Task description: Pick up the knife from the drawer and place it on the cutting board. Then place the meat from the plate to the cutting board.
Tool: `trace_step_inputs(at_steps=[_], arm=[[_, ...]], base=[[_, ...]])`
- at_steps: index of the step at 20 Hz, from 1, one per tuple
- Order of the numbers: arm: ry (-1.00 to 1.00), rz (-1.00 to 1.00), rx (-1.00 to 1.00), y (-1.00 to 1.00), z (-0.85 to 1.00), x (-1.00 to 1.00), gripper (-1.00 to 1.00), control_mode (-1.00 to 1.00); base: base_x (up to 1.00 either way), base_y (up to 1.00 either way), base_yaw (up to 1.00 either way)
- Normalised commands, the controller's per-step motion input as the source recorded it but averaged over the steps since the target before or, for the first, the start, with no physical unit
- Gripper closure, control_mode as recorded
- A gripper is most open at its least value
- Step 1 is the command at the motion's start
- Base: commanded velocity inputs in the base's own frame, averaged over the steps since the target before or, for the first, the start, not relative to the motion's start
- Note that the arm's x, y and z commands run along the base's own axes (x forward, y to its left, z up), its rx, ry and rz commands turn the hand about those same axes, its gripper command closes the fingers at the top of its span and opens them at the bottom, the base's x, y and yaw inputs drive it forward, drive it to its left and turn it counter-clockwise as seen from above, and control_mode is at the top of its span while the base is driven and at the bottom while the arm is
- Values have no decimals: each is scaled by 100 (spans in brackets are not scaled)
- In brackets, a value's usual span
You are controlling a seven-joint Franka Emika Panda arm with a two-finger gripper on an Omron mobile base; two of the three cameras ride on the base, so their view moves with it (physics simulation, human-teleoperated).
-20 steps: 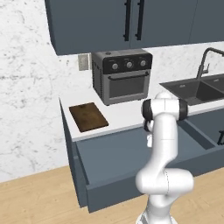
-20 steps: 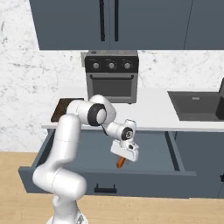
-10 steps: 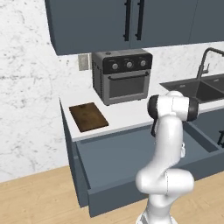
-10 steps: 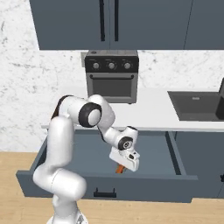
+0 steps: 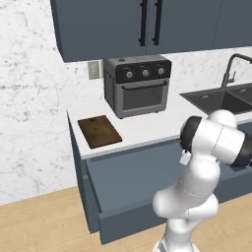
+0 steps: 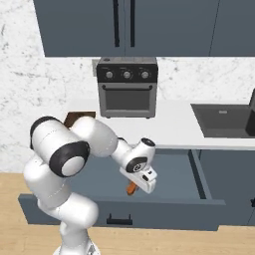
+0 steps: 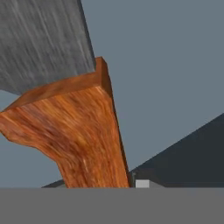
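Your two-finger gripper (image 6: pixel 135 188) is clamped on the orange-handled, grey-bladed knife (image 7: pixel 65 109), holding it inside the open slate-blue drawer (image 6: pixel 172 172), below the dark-brown wooden cutting board (image 5: pixel 99 131).

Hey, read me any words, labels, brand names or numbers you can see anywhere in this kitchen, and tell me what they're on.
None: no readable text on anything here.
The toaster oven has three knobs with no legible marks.
The knife, cutting board, drawer and upper cabinets are all plain.
The wall outlet bears no lettering.
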Motion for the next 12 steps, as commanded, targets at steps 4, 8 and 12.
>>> trace_step_inputs(at_steps=[4,8,12], arm=[[1,-17,2,0,100,7,100,-100],[6,-19,0,3,100,0,100,-100],[1,-5,0,71,94,7,100,-100]], base=[[0,0,0],[0,0,0],[0,0,0]])
